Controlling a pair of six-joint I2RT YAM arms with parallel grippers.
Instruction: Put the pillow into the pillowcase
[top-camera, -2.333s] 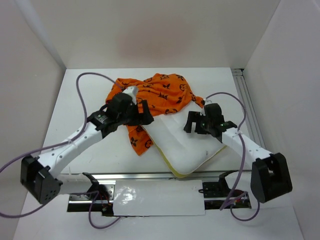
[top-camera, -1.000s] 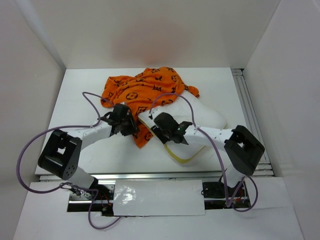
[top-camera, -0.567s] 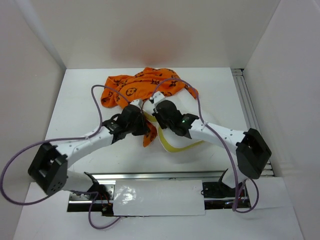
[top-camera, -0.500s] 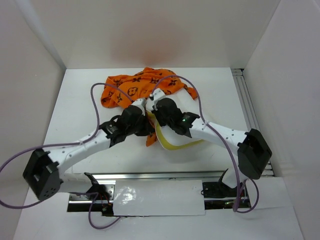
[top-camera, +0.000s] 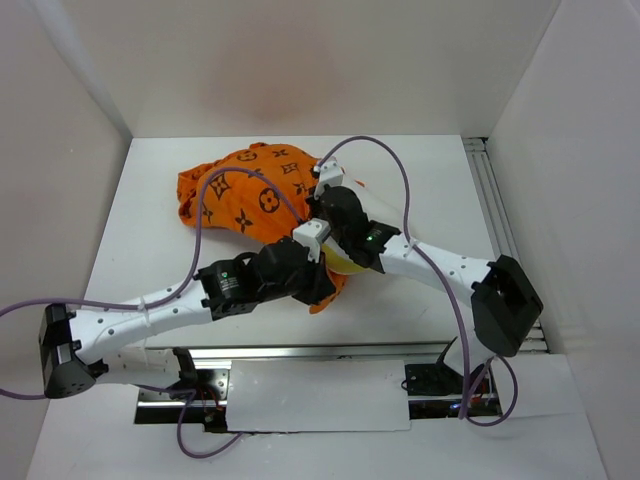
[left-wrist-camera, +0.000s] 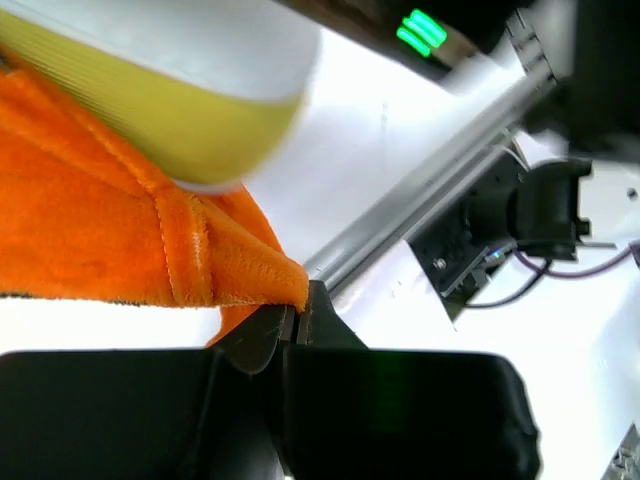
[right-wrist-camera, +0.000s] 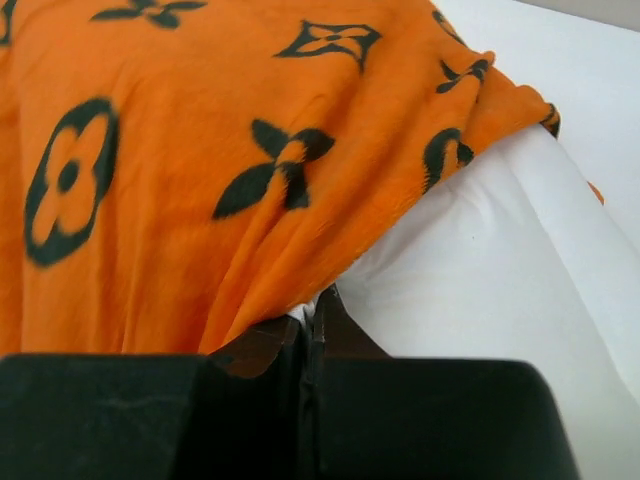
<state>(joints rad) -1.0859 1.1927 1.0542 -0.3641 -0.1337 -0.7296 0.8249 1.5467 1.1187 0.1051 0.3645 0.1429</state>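
Nearest the arm bases, the left gripper (left-wrist-camera: 296, 318) was clamped on a hemmed corner of the pillowcase (left-wrist-camera: 100, 220), just under the yellow seam of the pillow (left-wrist-camera: 180, 130). Beyond it, the right gripper (right-wrist-camera: 314, 312) pinched the pillowcase edge draped over the mostly uncovered pillow, mid-bench (top-camera: 140, 220).

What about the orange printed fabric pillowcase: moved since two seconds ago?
Yes: the pillowcase has shifted left, away from the grey metal rail on the right.
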